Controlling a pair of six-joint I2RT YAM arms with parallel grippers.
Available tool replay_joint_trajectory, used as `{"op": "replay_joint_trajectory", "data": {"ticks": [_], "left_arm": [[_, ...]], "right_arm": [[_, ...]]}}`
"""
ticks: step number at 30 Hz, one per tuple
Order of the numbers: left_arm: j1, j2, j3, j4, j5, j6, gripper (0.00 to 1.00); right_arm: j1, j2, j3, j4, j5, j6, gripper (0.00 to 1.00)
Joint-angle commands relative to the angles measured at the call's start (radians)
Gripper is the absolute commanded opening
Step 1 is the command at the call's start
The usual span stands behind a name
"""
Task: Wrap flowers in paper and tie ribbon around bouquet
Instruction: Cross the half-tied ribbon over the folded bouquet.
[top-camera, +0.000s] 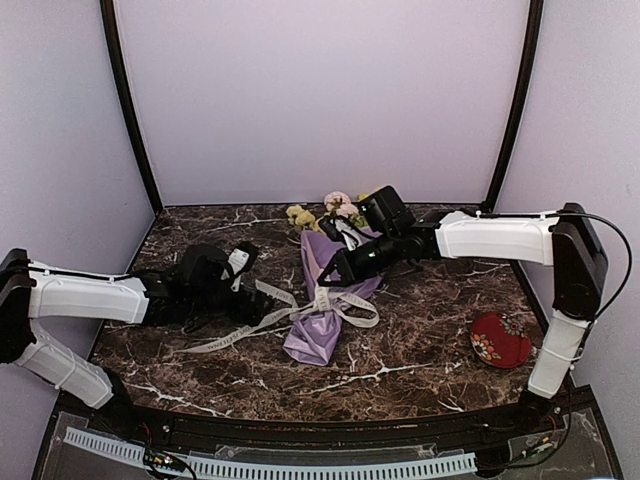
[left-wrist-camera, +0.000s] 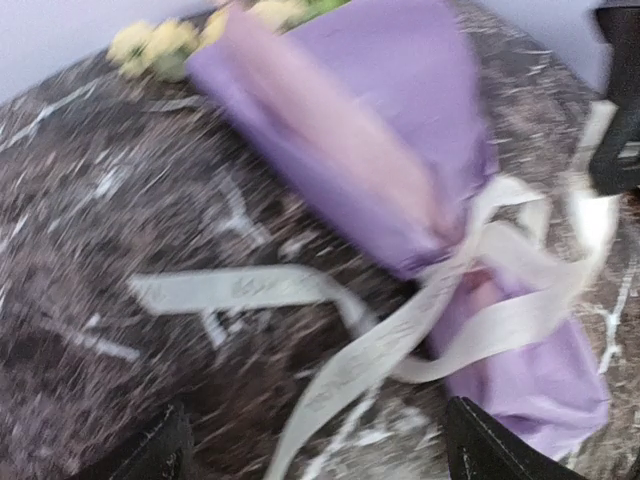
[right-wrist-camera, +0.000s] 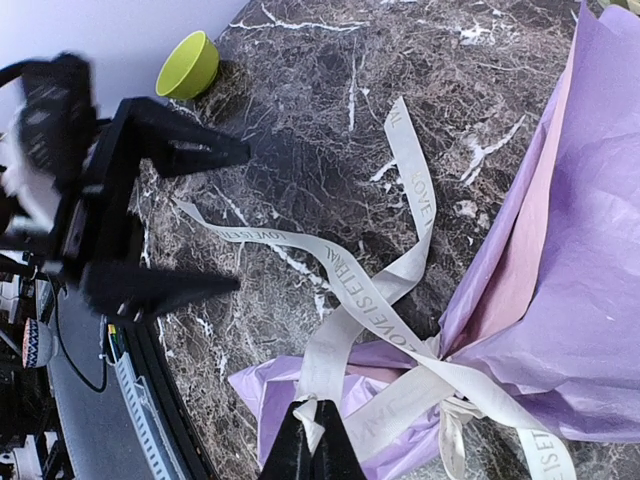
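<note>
Right gripper (right-wrist-camera: 315, 440), bottom edge of its wrist view: fingers pressed together, pinching a strand of the ribbon (right-wrist-camera: 370, 300) just short of the crossing at the bouquet's waist.

The ribbon is wound round that waist and crossed there. Its loose tails fan away toward the upper and left parts of the same view and lie flat on the marble table (top-camera: 420, 340).

The bouquet (top-camera: 325, 300) lies at the centre of the overhead view. Its long axis runs from the flowers (top-camera: 320, 212) at upper centre down to the twisted end of the paper (top-camera: 312, 340) at lower centre. The ribbon therefore lies across this axis, not along it.

Left gripper (right-wrist-camera: 243, 218): jaws spread wide and holding nothing. It stands apart, left of the bouquet, with its opening toward the tails.

Judgement: the right arm is the nearer, already on the strand. The tie appears loose, so tightening calls for a pull sideways, away from the waist, with the left arm taking the nearest tail.
</note>
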Motion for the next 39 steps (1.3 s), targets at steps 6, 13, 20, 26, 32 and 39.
{"op": "replay_joint_trajectory", "data": {"ticks": [6,13,20,26,32,39], "left_arm": [[0.124,0.124,-0.059,-0.219,0.039,0.001,0.91],[0.131,0.274,0.035,-0.278,0.209,0.044,0.24],[0.129,0.02,0.01,-0.251,0.266,0.097,0.0],[0.007,-0.185,0.036,-0.067,0.502,0.258,0.0],[-0.092,-0.04,0.197,-0.174,0.725,0.316,0.0],[-0.185,0.161,0.318,-0.112,0.853,0.374,0.0]], "right_arm": [[-0.004,0.036,0.047,0.009,-0.023,0.013,0.0],[-0.006,0.03,0.04,0.007,-0.014,0.016,0.0],[-0.02,0.047,0.058,0.034,-0.015,0.054,0.0],[-0.047,0.068,0.104,0.029,-0.013,0.07,0.0],[-0.088,0.047,0.123,0.034,-0.016,0.083,0.0],[-0.093,0.06,0.147,0.008,-0.012,0.073,0.0]]}}
